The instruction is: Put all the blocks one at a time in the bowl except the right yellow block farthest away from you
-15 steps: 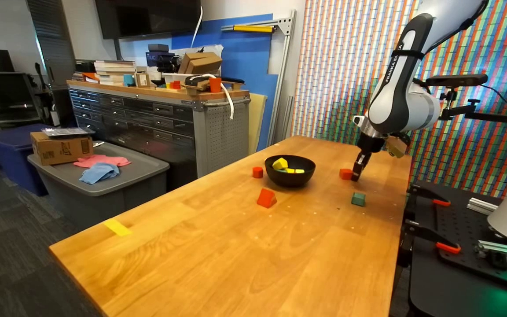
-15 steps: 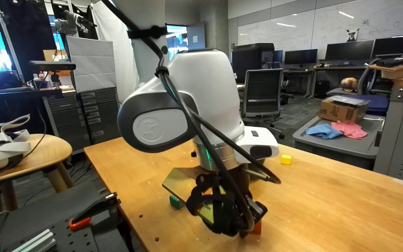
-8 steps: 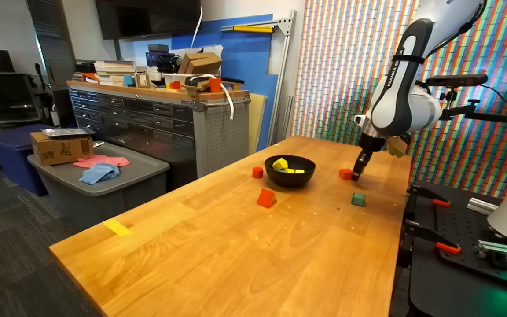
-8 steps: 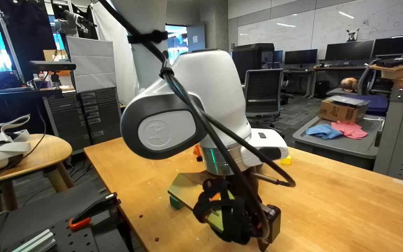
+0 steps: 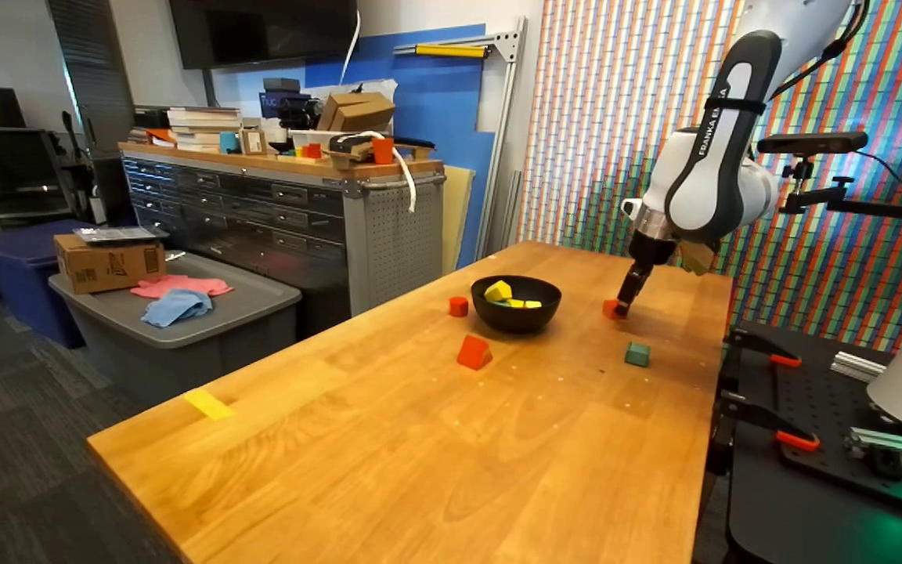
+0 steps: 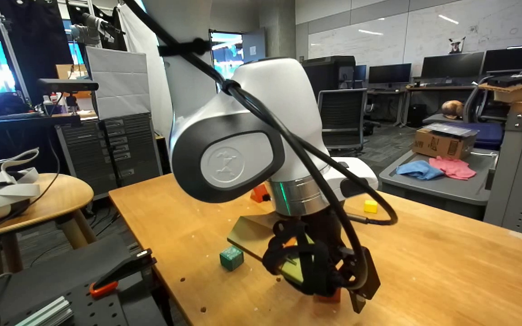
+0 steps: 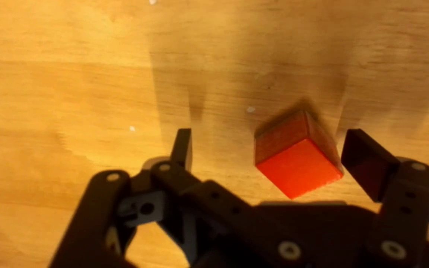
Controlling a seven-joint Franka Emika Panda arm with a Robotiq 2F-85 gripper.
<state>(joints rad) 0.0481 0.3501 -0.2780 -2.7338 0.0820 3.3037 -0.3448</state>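
In the wrist view my gripper [image 7: 269, 136] stands open around a red block [image 7: 298, 163]. That block sits on the table, close to the right finger [image 7: 369, 165] and well apart from the left one [image 7: 184, 149]. The black bowl [image 5: 515, 319] holds a yellow block [image 5: 498, 292] and other yellow and greenish pieces. Left of it is a small red block [image 5: 459, 306], with a larger sloped red block [image 5: 473, 353] in front. A green block [image 5: 637, 355] lies nearer the robot's side. An exterior view shows a yellow block [image 6: 370, 206]; the arm hides the bowl there.
The wooden table [image 5: 435, 454] has a strip of yellow tape [image 5: 208, 404] near its edge. Clamps [image 5: 795, 440] sit along the robot's side. A grey bin [image 5: 177, 313] stands beside the table, and a stool [image 6: 57, 199] carries a headset.
The gripper has opened and moved over the red block, leftward in an exterior view, now partly covering it. The arm has turned slightly. The other blocks and the bowl stay put.
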